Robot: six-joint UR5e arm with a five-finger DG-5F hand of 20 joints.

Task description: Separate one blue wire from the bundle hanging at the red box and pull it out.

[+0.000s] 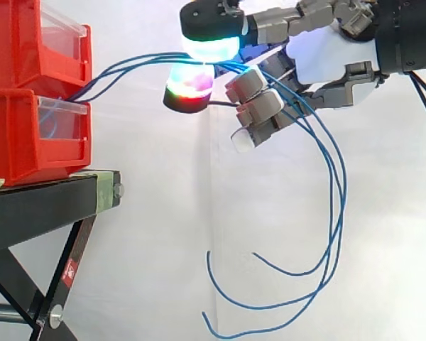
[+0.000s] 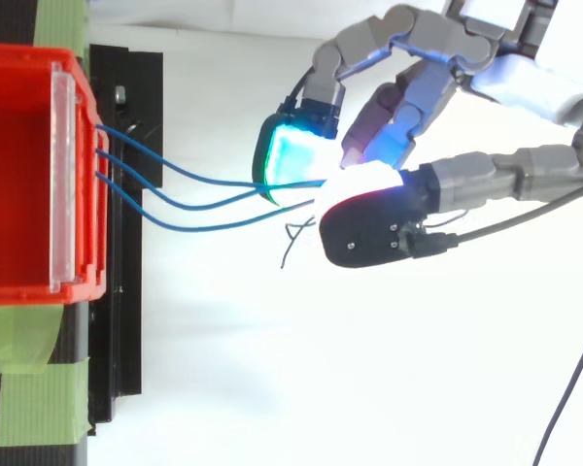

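Two red bins [image 1: 28,92] are sitting stacked on a black stand [image 1: 35,206] at the left, and the hand [image 1: 326,60] is reaching in from the right, level with the upper bin. Three blue wires [image 2: 175,184] are leaving the bins' front. They are running apart at first and then converging at the hand. Past it they are drooping in long loops, with their free ends hanging well below. The hand is pinching where the wires meet, between two glowing pads [image 1: 211,44], one above and one below. Its other fingers are curling loosely just under the strands.

The main risk, as I am judging it, is that the pinch is taking in more than one wire. From above, all three are appearing to run into the same gap, and I cannot tell how many the pads are really clamping. A pull from here may be dragging the whole bundle out rather than one wire.

The loops are also passing among the curled fingers, so a neighbouring wire could be catching there and coming along. If the wires are sitting tight in the bins, a hard pull to the right may be tugging the bins toward the stand's edge. Too light a pinch is risking the thin wire sliding out between the pads.
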